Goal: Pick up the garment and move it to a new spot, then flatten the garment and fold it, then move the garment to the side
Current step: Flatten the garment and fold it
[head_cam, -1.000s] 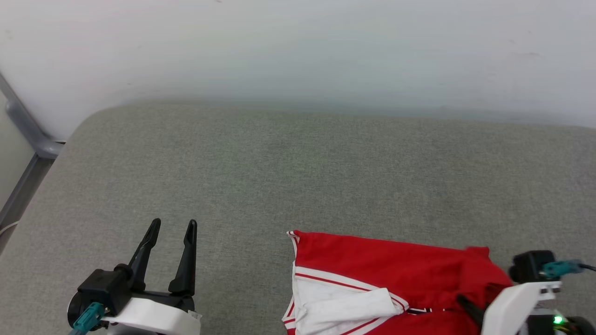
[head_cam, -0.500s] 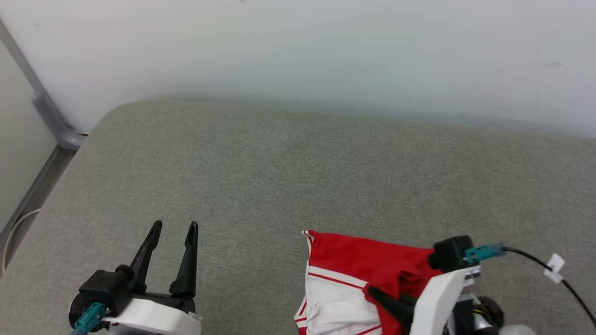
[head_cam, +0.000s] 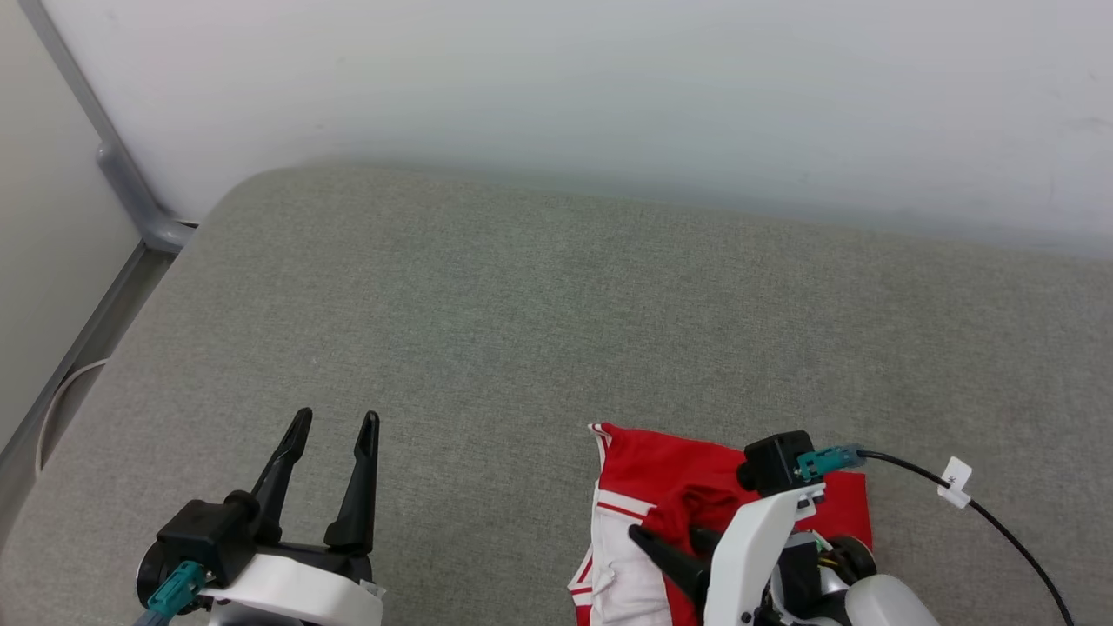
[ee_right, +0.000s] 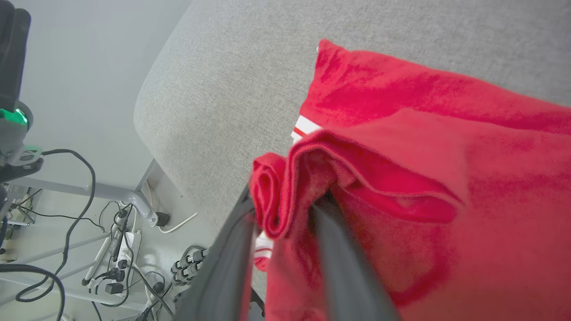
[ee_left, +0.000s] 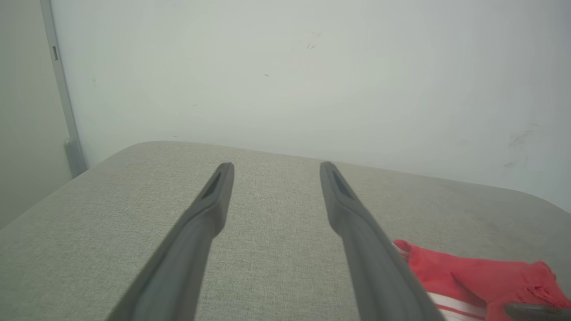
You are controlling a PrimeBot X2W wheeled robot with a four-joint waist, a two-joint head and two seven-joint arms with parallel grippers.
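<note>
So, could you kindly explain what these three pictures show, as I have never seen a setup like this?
This is a two-armed robot folding laundry on a grey fabric-covered table against a pale wall. One picture looks down from its head. The other two come from cameras on its wrists, each looking along that arm's two long dark fingers.

The left gripper stands open with nothing in it above bare grey cloth; its own camera shows its fingers spread apart.

The right gripper is at the red jersey shirt with white sleeves and striped trim, lying near the table's front edge. A bunched red fold sits between its two fingers, with part of the shirt doubled over itself. Whether the fingers clamp it is unclear.
</note>
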